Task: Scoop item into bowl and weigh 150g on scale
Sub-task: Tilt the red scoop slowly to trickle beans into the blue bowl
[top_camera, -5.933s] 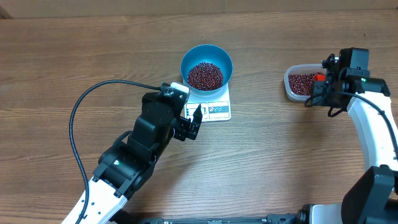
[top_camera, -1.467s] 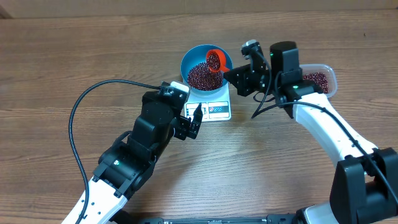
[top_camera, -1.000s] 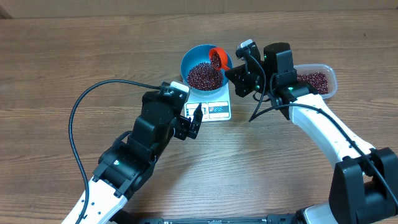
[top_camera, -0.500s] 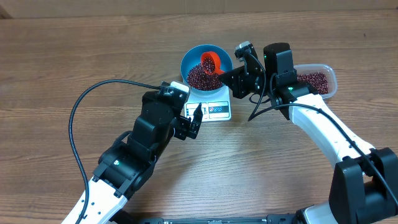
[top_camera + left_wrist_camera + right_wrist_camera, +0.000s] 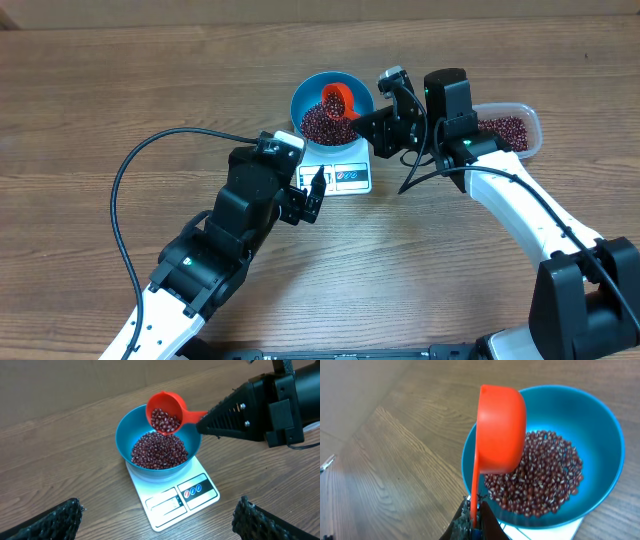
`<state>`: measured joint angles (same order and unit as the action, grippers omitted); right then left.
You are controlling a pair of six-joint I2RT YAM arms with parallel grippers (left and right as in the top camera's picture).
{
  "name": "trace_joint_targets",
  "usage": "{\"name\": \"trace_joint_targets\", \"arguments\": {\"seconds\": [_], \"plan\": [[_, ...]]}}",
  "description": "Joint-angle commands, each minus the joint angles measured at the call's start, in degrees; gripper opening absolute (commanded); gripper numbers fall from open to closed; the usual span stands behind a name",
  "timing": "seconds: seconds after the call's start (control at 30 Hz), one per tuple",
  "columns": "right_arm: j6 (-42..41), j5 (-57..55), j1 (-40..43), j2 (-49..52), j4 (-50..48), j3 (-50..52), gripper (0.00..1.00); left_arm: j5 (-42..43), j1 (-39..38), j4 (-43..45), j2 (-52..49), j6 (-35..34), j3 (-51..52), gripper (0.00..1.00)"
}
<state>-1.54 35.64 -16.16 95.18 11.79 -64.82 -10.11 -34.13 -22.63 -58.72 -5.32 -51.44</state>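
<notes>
Shows a bright blue bowl (image 5: pixel 303 100) sitting on a white scale (image 5: pixel 352 178) near the middle of the far edge of the bench (image 5: pixel 120 80), with a heap of dark red beans (image 5: pixel 322 125) inside. Pinches the handle of an orange scoop (image 5: pixel 337 97) in the right gripper (image 5: pixel 365 124), tilted over the bowl and part full of beans. Holds the left gripper (image 5: pixel 312 195) spread wide just in front of the scale, touching nothing. Includes a clear tub (image 5: pixel 532 122) of beans toward the far right edge.
</notes>
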Motion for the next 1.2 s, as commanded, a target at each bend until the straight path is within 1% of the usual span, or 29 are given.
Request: {"name": "trace_joint_targets", "arguments": {"seconds": [0.0,0.13,0.2,0.3,0.37,0.57,0.7,0.77,0.83,0.87,1.0,1.07,1.17], "plan": [[-0.4,0.2,0.2,-1.8,-2.0,-1.7,0.04,-0.4,0.0,0.4,1.1,1.5,-0.2,1.00],[-0.4,0.5,0.2,-1.8,-4.0,-1.7,0.04,-0.4,0.0,0.4,1.2,1.5,-0.2,1.00],[0.0,0.5,0.2,-1.8,-4.0,-1.7,0.04,-0.4,0.0,0.6,1.2,1.5,-0.2,0.99],[0.1,-2.6,0.8,-1.8,-3.6,-1.7,0.04,-0.4,0.0,0.9,1.2,1.5,-0.2,1.00],[-1.9,-1.9,1.0,-1.8,-4.1,-1.7,0.04,-0.4,0.0,0.8,1.2,1.5,-0.2,0.99],[-1.5,-1.6,1.2,-1.8,-3.1,-1.7,0.04,-0.3,0.0,0.8,1.1,1.5,-0.2,0.99],[-0.4,-4.3,1.4,-1.8,-3.0,-1.7,0.04,-0.3,0.0,0.8,1.2,1.5,-0.2,0.99],[-0.2,-3.0,1.1,-1.8,-3.5,-1.7,0.04,-0.3,0.0,0.8,1.2,1.5,-0.2,1.00],[4.2,-4.3,1.1,-1.8,-2.3,-1.7,0.04,-0.3,0.0,0.9,1.2,1.5,-0.2,1.00],[4.9,-5.7,1.2,-1.8,-1.8,-1.7,0.04,-0.4,0.0,0.9,1.2,1.5,-0.2,0.99],[4.7,-3.4,1.6,-1.8,-1.2,-1.7,0.04,-0.3,0.0,0.6,1.1,1.5,-0.2,1.00],[5.9,-6.4,1.6,-1.8,-0.5,-1.7,0.04,-0.3,0.0,0.7,1.1,1.5,-0.2,1.00],[3.8,-3.9,1.9,-1.8,-1.0,-1.7,0.04,-0.3,0.0,0.7,1.2,1.5,-0.2,1.00]]}}
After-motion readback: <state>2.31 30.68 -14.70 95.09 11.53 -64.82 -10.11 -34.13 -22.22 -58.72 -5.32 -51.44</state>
